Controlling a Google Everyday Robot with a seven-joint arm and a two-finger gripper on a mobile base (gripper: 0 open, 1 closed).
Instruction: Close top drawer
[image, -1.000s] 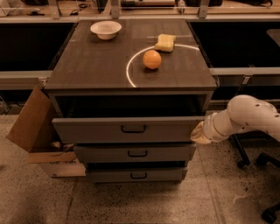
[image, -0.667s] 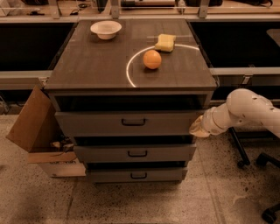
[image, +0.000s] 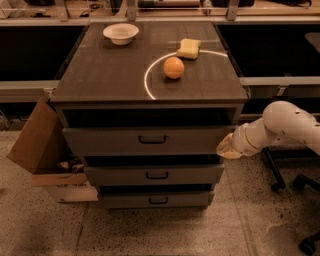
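A cardboard box (image: 36, 142) stands on the floor at the far left, open and tilted, just beside the left side of the desk (image: 100, 75). Its lower part sits near the bottom drawers.

The desk is a dark cabinet with a flat top and three grey drawers stacked in its front. A white bowl (image: 120, 33) stands upright at the rear left of the top. A thin bright arc is marked on the surface towards the right. An orange (image: 173, 67) rests inside that arc, and a yellow sponge (image: 189, 48) lies just behind the orange, at the top of the arc.

The top drawer (image: 145, 141) is directly under the desk top and is partly pulled out. Its front panel stands forward of the cabinet frame, and a dark gap shows above the panel. A small dark handle sits at the centre of the panel. The middle drawer (image: 156, 175) and the bottom drawer (image: 158, 200) lie below it, each with a similar handle.

The gripper (image: 227, 148) is at the right end of the top drawer's front panel, level with it, touching it or just beside it. Whether the gripper is released or clenched cannot be determined. The white arm (image: 282, 127) extends from the gripper to the right edge of the view. Black chair legs with castors (image: 300, 182) stand on the floor below the arm.
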